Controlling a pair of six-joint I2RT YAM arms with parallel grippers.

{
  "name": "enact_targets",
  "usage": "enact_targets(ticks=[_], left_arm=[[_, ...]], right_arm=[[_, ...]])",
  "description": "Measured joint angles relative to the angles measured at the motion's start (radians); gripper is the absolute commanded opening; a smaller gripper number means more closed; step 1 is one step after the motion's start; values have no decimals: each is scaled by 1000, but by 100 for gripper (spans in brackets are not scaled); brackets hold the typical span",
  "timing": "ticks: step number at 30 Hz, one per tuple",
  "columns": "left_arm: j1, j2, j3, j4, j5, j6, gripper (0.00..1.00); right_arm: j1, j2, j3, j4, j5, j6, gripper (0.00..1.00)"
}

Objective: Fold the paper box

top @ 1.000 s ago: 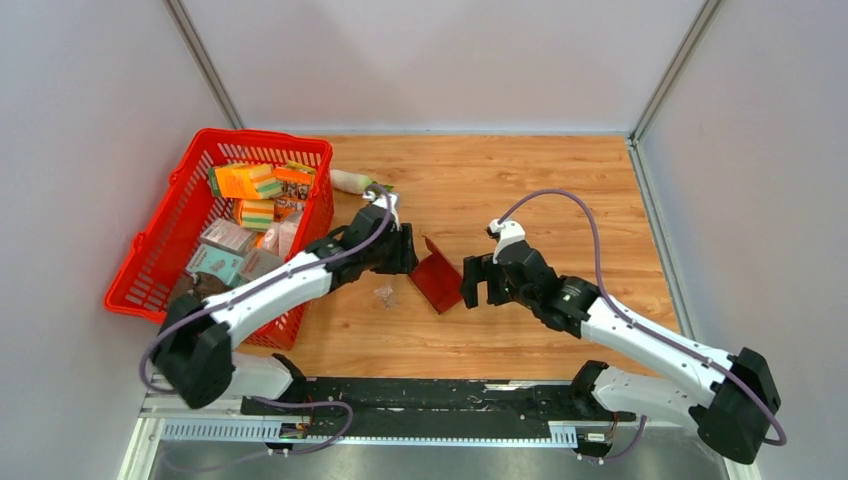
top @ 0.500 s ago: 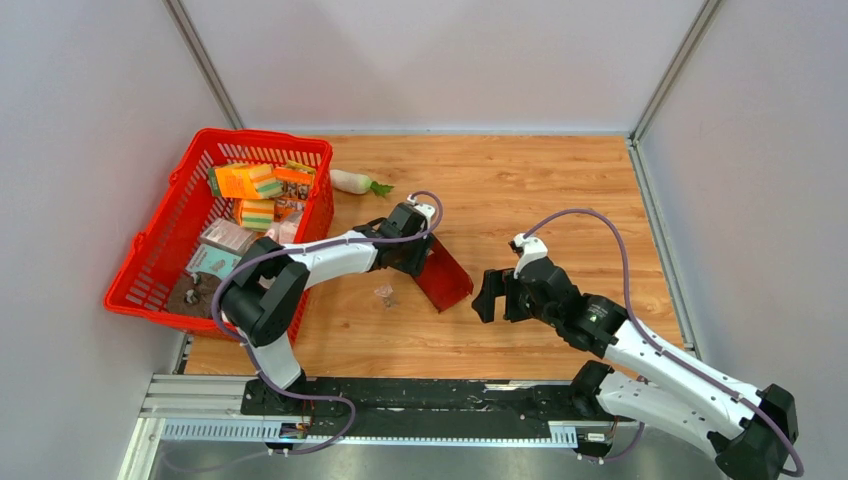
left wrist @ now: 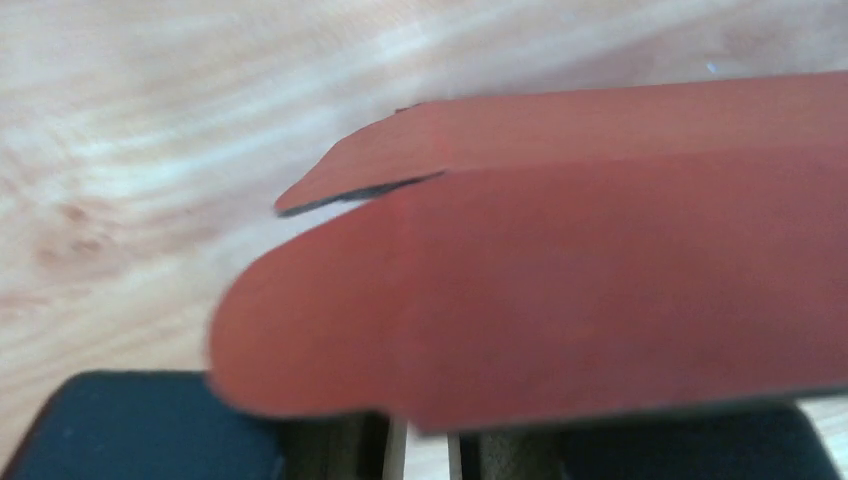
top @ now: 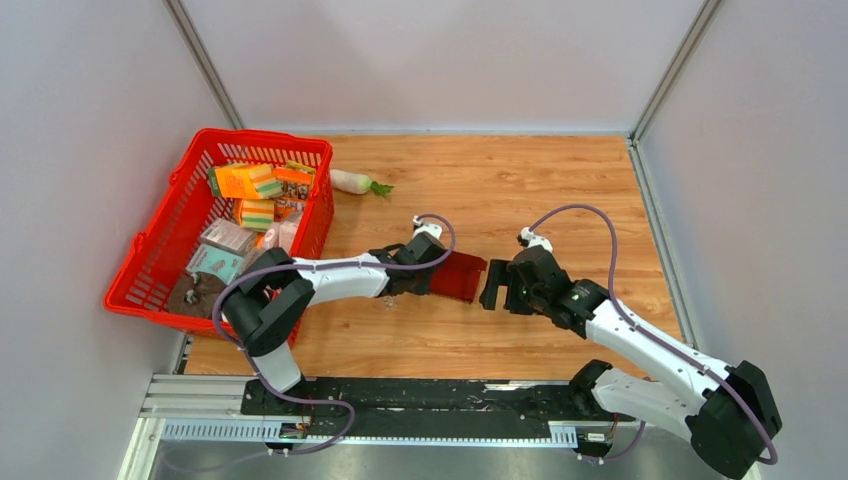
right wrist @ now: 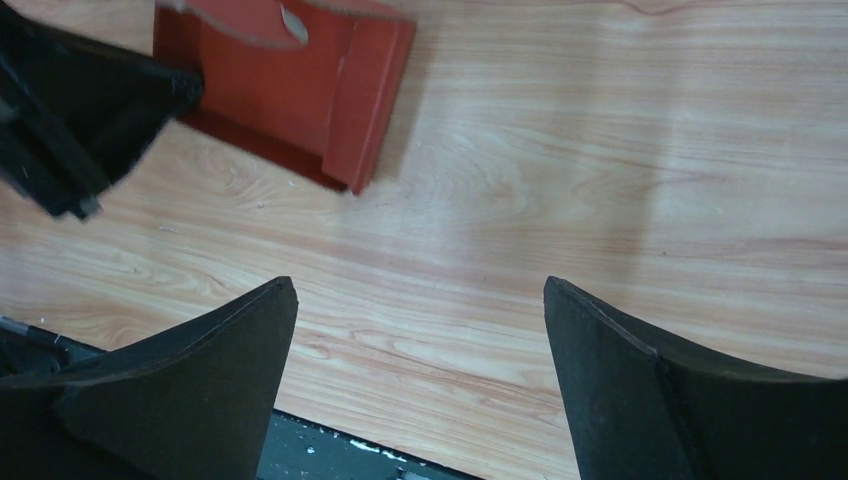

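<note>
1. Nearest, the black rail (top: 430, 395) carries both arm bases at the front edge of the wooden bench (top: 540, 190).
2. The right end effector (top: 493, 286) hangs low over the bench with its jaws spread wide and nothing between them. Its wrist view shows only bare wood between the two dark fingers (right wrist: 250, 340).
3. Just beyond and to the left of those fingers lies the paper box (top: 462, 277), about mid-bench, between the two end effectors. The right one does not touch it. The right wrist view shows it as dark red, with a flat panel on the wood, a raised wall along its right side and a rounded flap at its far edge.
4. The left end effector (top: 432, 272) meets the box's left edge. In its own wrist view a broad, rounded flap of the box (left wrist: 600, 280) covers the fingertips. The two dark fingers (left wrist: 130, 430) below show only a narrow slit between them. I cannot tell whether they clamp the cardboard.
5. Farther left stands a red mesh basket (top: 150, 250), holding orange packets (top: 245, 180) and small boxes.
6. Farthest, a white radish (top: 352, 181) with green leaves lies on the bench just beside the basket's far right corner.
</note>
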Motion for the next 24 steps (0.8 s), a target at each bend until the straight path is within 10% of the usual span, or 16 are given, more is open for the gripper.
enact_targets(ticks=[8,24], left_arm=[[-80,-68,-66,17,-76,-116,55],[-5,-245,-215,162,4,-196,39]], right_arm=[[-23,26,-1,31,8,-88,63],[-32,225,-14,300,-47,-96,39]])
